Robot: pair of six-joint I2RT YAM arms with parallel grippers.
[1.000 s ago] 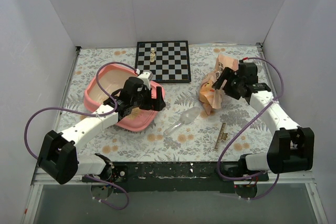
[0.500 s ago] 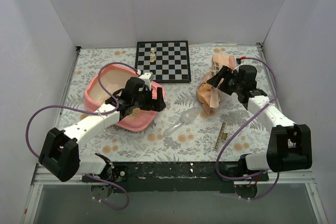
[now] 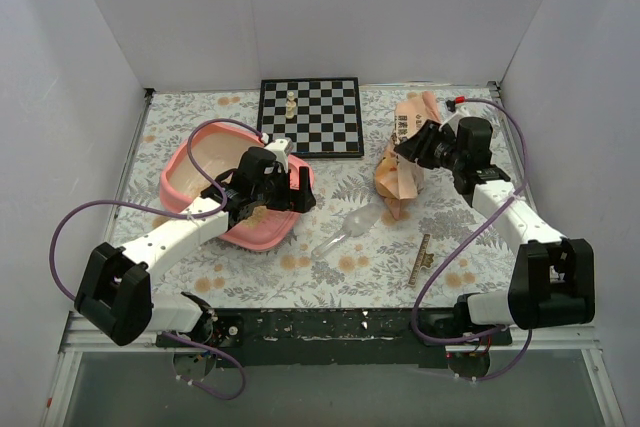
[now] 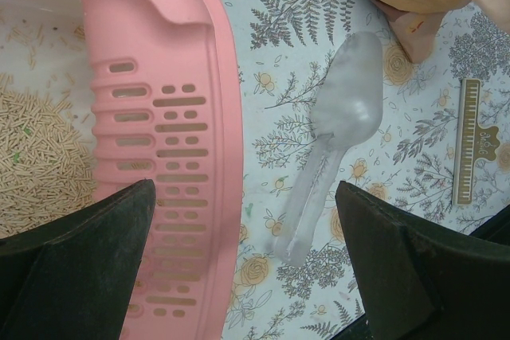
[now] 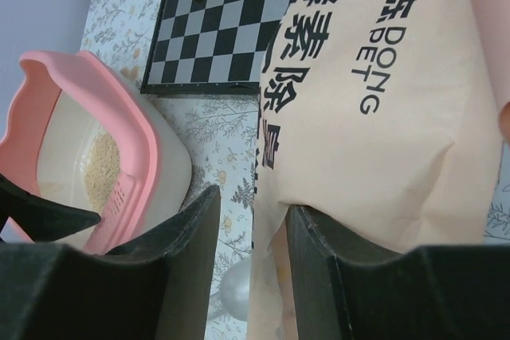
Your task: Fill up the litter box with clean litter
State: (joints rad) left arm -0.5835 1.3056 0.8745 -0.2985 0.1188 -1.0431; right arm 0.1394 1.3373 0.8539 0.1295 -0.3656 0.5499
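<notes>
Right tool (image 5: 253,206) has narrowed around the bag (image 5: 382,117) marked "DONG".

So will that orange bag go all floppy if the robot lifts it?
Probably floppy: the bag looks crumpled and creased, so it would likely sag and fold. It stands upright on the table, but whatever is inside may shift. Only a thin edge sits in the right gripper, so it might slip.

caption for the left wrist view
Open left hand above the litter box grate and a clear scoop.
</notes>
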